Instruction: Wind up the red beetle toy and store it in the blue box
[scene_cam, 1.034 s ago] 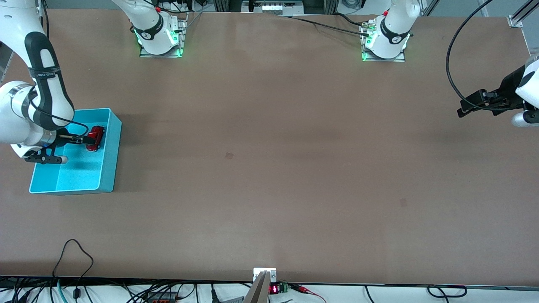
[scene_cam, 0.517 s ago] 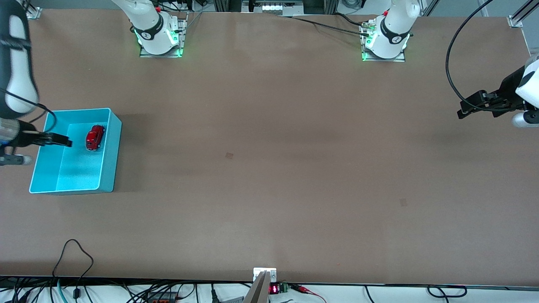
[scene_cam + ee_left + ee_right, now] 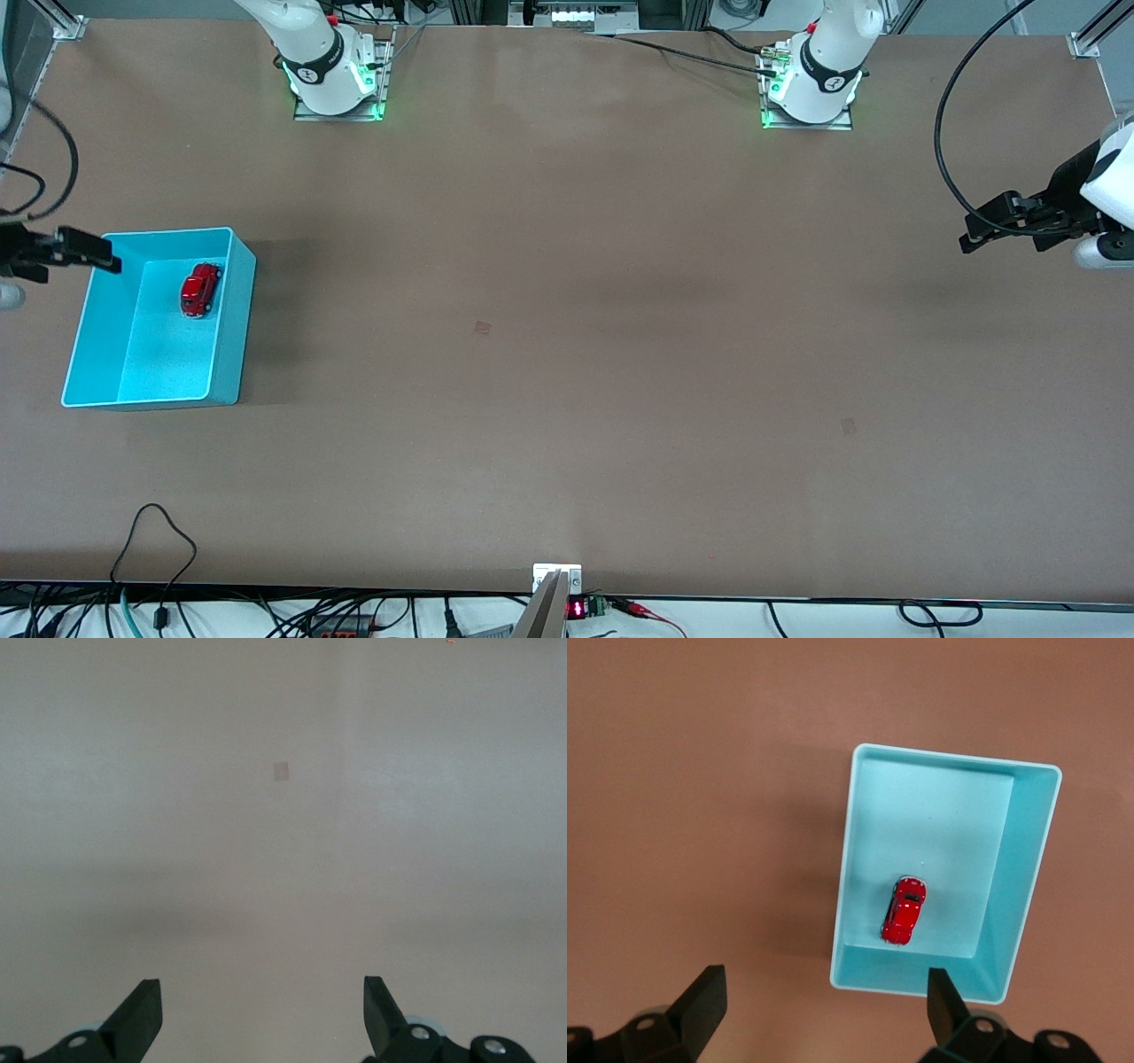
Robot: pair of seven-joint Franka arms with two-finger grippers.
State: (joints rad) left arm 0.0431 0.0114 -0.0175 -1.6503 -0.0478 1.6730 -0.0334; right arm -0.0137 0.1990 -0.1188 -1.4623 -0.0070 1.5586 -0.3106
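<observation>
The red beetle toy (image 3: 200,289) (image 3: 904,908) lies on the floor of the blue box (image 3: 232,310) (image 3: 1021,886), close to the box wall farther from the front camera. Nothing touches the toy. My right gripper (image 3: 104,257) (image 3: 824,974) hangs high over a corner of the box, open and empty, well above the toy. My left gripper (image 3: 974,236) (image 3: 261,983) waits over the bare table at the left arm's end, open with nothing between its fingers.
The box stands at the right arm's end of the brown table (image 3: 567,354). My two arms come in from opposite ends of the table. A loose black cable (image 3: 159,532) loops near the front edge.
The right gripper let go of the toy inside the box, then rose and drew back toward the right arm's end of the table. The toy stays in the box. The left arm barely moved.
</observation>
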